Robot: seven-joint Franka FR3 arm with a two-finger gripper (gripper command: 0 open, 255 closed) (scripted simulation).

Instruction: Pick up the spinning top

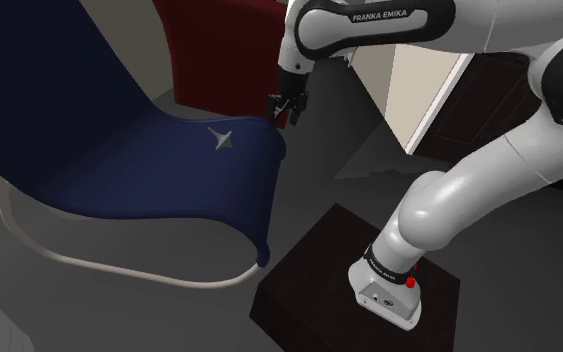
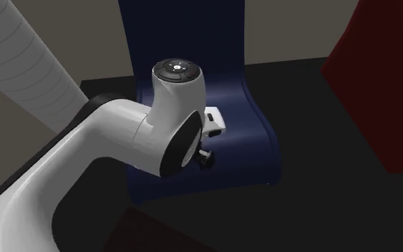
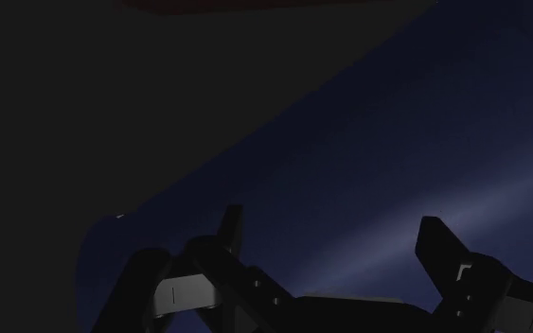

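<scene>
The spinning top point(image 1: 222, 139) is a small grey, star-shaped thing lying on the seat of a dark blue lounge chair point(image 1: 139, 170), near the seat's front edge. My black gripper point(image 1: 287, 108) hangs just past that edge, to the shoulder view's right of the top and slightly above it, not touching it. In the wrist view the gripper point(image 3: 335, 236) is open, its fingers point(image 3: 228, 227) wide apart with nothing between them, and the blue seat point(image 3: 425, 151) lies beyond. In the second exterior view the arm point(image 2: 167, 132) covers the middle of the chair point(image 2: 253, 122).
A dark red armchair point(image 1: 219, 50) stands behind the blue chair. The chair's pale tube frame point(image 1: 69, 258) curves along the floor. My stand point(image 1: 319, 270) is at the lower right. A white ribbed column point(image 2: 28, 64) and a red block point(image 2: 386, 79) flank the chair.
</scene>
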